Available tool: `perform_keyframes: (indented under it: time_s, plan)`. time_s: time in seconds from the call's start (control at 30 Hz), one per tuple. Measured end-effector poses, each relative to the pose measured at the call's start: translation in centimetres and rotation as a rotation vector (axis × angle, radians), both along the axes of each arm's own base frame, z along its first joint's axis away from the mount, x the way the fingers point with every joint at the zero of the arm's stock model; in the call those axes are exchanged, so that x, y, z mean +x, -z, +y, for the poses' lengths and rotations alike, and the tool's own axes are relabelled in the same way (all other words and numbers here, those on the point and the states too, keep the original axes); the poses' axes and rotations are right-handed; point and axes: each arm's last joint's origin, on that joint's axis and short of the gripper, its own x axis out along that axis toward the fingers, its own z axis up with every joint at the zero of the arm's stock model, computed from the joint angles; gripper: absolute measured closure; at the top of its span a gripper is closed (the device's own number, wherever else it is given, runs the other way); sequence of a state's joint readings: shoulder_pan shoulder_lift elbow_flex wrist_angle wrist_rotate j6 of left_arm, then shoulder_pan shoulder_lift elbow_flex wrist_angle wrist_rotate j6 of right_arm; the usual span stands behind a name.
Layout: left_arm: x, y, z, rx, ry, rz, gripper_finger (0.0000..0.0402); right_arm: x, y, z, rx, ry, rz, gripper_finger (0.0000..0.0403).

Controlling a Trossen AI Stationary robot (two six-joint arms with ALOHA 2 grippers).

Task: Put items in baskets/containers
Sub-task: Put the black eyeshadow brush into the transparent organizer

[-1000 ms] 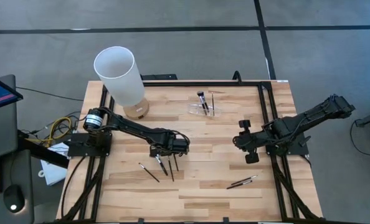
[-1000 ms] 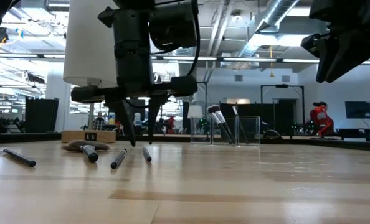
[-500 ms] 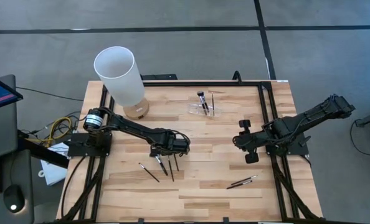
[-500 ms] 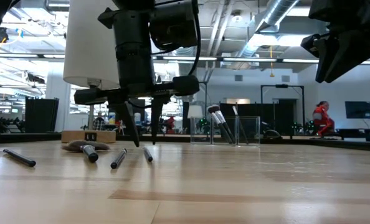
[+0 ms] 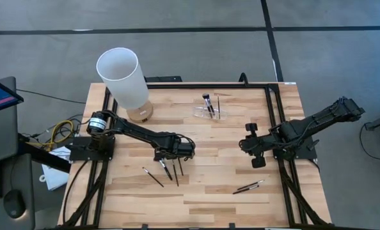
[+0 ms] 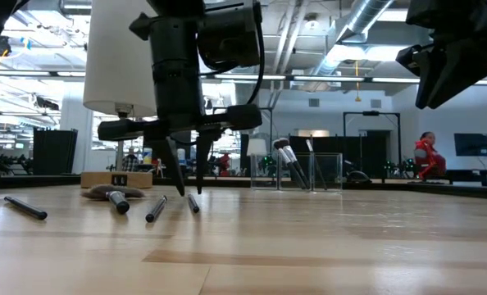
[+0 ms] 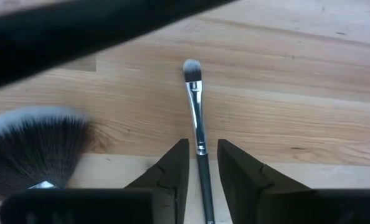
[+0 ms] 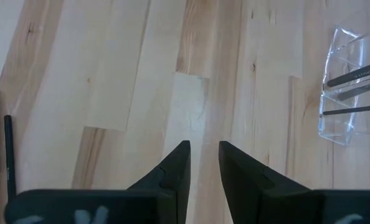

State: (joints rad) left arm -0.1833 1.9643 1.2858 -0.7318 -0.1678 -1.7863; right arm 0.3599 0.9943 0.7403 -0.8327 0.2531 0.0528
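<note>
My left gripper points down over a cluster of thin dark makeup brushes lying flat on the wood left of centre. It is open, one finger on either side of a slim brush's handle just behind the silver ferrule; a strip of wood shows on both sides. Its pale tip points away. A fan brush lies beside it. The clear holder stands far of centre with brushes in it. My right gripper hangs open over bare wood at the right.
A tall white cylinder on a wooden base stands at the far left. Another brush lies left of the cluster, and two more near the front right. Black frame rails run along the table's sides.
My left gripper has kept its place over the slim brush while its fingers have drawn closer together around the handle. The brushes lie as before.
</note>
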Motion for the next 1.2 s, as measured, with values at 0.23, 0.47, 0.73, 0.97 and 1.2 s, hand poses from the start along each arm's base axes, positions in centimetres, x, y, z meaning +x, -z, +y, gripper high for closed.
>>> perform_keyframes:
  time_s: [0.23, 0.47, 0.73, 0.97, 1.2]
  plan:
    - [0.04, 0.0, 0.01, 0.003, -0.003, -0.004, 0.0346, 0.02, -0.01, 0.06, 0.018, -0.008, 0.002, 0.0327]
    - [0.19, 0.79, -0.06, -0.019, -0.003, 0.01, 0.0348, 0.02, 0.0, 0.07, 0.02, -0.009, 0.003, 0.0327]
    - [0.18, 0.84, -0.03, -0.011, 0.016, 0.015, 0.0348, 0.03, 0.07, 0.09, 0.024, -0.013, 0.004, 0.0327]
    - [0.14, 0.89, -0.03, -0.004, 0.045, 0.022, 0.0359, 0.02, 0.1, 0.14, 0.036, -0.026, 0.008, 0.0327]
    - [0.14, 0.89, -0.03, -0.003, 0.054, 0.024, 0.0387, 0.02, 0.11, 0.14, 0.035, -0.028, 0.009, 0.0327]
